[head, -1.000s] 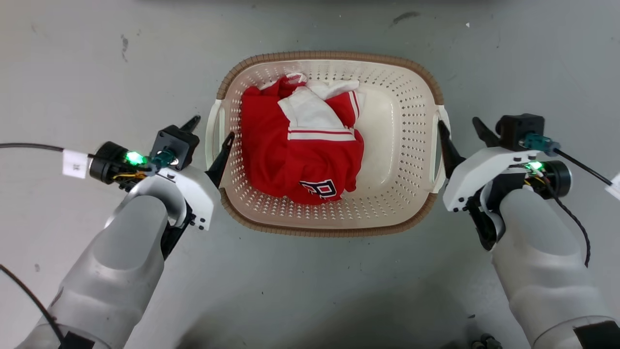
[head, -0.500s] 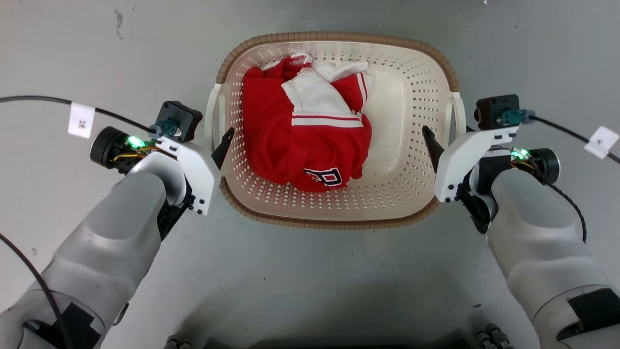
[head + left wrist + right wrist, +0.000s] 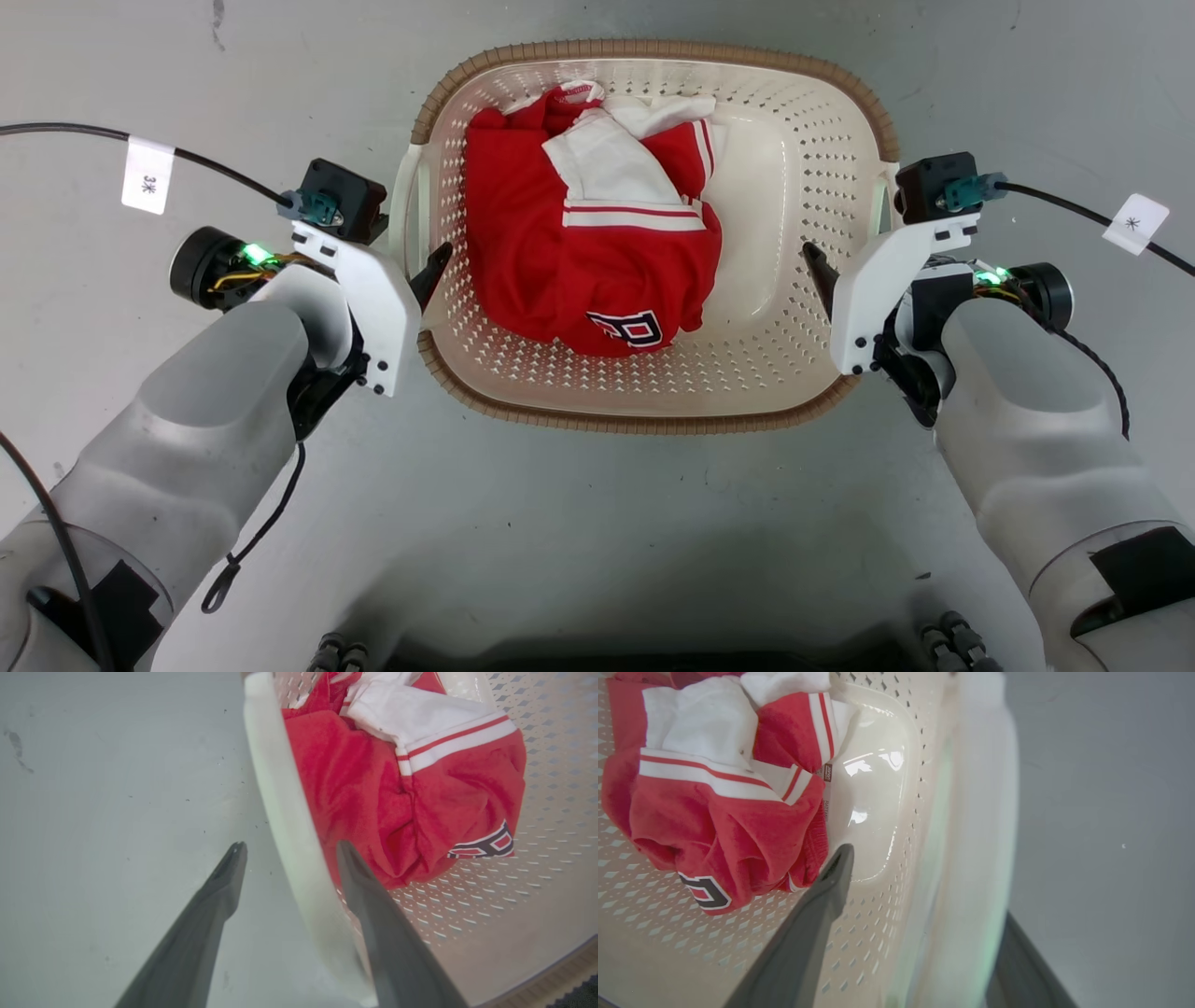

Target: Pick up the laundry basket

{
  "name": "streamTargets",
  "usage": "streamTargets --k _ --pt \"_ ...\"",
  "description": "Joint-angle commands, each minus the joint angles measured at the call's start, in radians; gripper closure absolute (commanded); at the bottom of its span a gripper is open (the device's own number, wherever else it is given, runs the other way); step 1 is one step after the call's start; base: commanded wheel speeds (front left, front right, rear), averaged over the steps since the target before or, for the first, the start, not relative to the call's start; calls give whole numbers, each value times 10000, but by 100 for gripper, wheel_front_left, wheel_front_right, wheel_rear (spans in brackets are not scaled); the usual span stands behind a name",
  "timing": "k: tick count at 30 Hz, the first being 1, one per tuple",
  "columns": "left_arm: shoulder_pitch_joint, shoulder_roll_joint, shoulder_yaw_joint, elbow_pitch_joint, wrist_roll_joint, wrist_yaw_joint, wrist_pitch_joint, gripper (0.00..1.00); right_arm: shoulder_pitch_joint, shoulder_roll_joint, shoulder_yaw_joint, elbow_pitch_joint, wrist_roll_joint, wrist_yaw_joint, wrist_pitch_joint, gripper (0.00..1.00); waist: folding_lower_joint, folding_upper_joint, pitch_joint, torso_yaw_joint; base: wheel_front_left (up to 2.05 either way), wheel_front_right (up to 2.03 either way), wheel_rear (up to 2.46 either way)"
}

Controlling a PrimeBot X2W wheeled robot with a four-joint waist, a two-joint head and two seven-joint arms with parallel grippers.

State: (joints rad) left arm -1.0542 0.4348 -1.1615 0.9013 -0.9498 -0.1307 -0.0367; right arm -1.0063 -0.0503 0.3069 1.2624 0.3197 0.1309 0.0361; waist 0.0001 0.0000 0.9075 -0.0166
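Observation:
The cream laundry basket with a brown rim stands on the grey floor, holding a red and white garment. My left gripper is open astride the white left handle. In the left wrist view the gripper has one finger outside on the floor side and one inside the basket against the handle. My right gripper is open astride the right handle. In the right wrist view the gripper has its inner finger over the perforated wall, and its outer finger is partly hidden behind the blurred handle.
Bare grey floor surrounds the basket on all sides. Black cables with white tags trail from both wrists. The robot's own base shows at the bottom edge.
The head camera has shifted and the basket looks larger. Both grippers have moved inward over the handles, and their outer fingers are now hidden under the wrist cameras.

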Motion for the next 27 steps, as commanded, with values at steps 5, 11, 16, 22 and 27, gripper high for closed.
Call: streamTargets --k 5,11,16,22,27 --pt "-237 25 -498 106 -528 15 -22 0 -173 2 226 49 351 -3 93 0 -1 0 28 3 0 0 0" --pt "-204 -35 -933 35 -977 16 29 100 -147 2 228 166 479 -3 144 100 -1 0 3 56 0 0 0" --pt "-234 12 -1080 -24 -1134 3 -66 100 -234 -35 175 230 178 10 87 100 -1 0 -71 117 0 0 0" --pt "-57 83 -1171 -68 -839 2 2 100 -287 -38 -54 265 -256 10 224 100 -1 0 -382 199 0 0 0" --pt "179 192 -1197 -348 -937 2 463 100 -128 -41 -150 267 -874 10 878 100 -1 0 -1116 220 0 0 0"
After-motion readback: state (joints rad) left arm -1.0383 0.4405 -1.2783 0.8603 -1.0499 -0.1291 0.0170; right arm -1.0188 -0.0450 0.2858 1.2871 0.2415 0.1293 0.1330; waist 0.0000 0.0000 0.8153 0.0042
